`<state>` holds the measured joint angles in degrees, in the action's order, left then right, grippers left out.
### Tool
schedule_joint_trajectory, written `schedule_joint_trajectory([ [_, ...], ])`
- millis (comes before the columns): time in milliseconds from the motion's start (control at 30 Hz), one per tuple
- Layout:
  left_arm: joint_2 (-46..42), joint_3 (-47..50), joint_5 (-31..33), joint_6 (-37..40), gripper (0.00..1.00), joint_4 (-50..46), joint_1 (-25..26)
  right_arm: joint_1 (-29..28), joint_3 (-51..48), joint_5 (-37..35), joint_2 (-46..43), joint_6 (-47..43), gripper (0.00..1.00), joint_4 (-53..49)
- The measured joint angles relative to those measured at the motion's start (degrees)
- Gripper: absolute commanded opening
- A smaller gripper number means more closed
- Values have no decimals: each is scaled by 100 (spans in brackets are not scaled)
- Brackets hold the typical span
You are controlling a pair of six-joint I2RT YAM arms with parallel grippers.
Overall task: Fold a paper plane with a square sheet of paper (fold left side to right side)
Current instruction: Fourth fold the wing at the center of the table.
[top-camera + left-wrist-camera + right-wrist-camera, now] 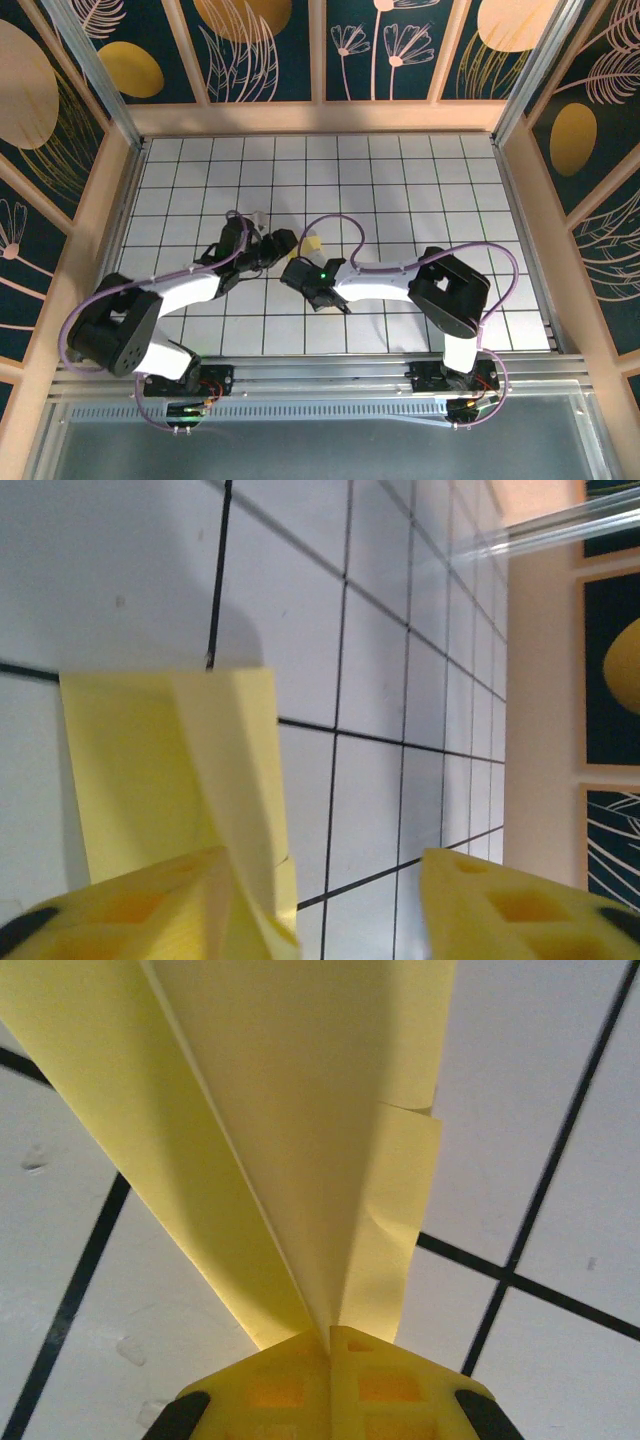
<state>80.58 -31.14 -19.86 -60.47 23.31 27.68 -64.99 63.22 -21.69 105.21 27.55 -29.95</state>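
Note:
The square sheet of paper [300, 1110] is bright yellow and folded into a narrow creased wedge. My right gripper [330, 1338] is shut on its near tip, and the sheet fans away from the closed fingers over the tiles. In the top view a small piece of the paper [312, 243] shows between the two wrists, with my right gripper [305, 260] just below it. My left gripper [283, 243] sits at its left side. In the left wrist view the paper [150, 770] lies against the left finger [130, 910]. My left gripper [330, 925] is open, with bare tile in the gap.
The table [420, 190] is a white grid of tiles with black lines, walled by wooden panels. A metal frame post [540, 535] runs along the far edge in the left wrist view. Both arms crowd the middle front of the grid.

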Motion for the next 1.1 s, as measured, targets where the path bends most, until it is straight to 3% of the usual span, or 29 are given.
schedule_joint_trajectory([
  [167,-1056,201,59,232,66,-516,-503,326,-136,901,-319,-190,0,181],
  [367,-1685,417,26,560,60,-1130,-702,837,-424,2199,-592,-354,0,601],
  [567,-1733,850,-289,726,50,-1246,-702,1172,-706,3158,-616,-468,0,929],
  [833,-1731,1167,-592,673,44,-1200,-667,1397,-1075,3978,-616,-472,0,1486],
  [1100,-1231,1185,-671,573,41,-890,-227,1665,-1325,4590,-619,-470,0,1882],
])
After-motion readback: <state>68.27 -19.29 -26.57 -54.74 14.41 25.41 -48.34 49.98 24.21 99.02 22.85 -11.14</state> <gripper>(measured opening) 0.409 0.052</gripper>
